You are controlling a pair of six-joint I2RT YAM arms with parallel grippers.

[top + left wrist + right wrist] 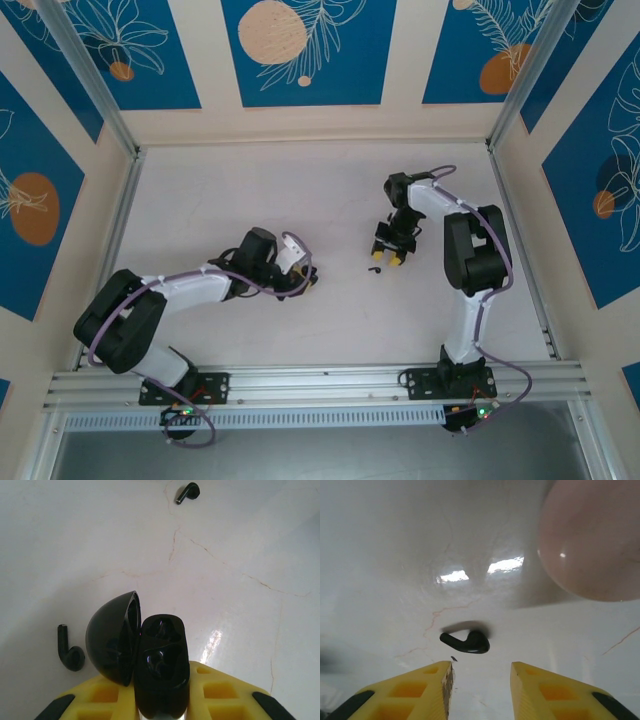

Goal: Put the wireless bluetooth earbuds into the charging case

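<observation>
A black charging case [161, 665] stands between the yellow fingers of my left gripper [160, 690], which is shut on it. Its lid [112, 637] hangs open to the left, and the two wells look dark and glossy. One black earbud [70, 652] lies on the table just left of the lid. Another black earbud [187, 492] lies far ahead. In the right wrist view a black earbud [467, 641] lies on the table just beyond my right gripper [481, 672], whose fingers stand open and apart from it. From above, this earbud [377, 268] sits at the right gripper's [392, 255] tips.
A blurred pale pink rounded object [590, 540] sits at the upper right of the right wrist view. The white marbled table [220, 200] is walled by metal rails and patterned panels. My left gripper [300, 275] is raised over mid-table.
</observation>
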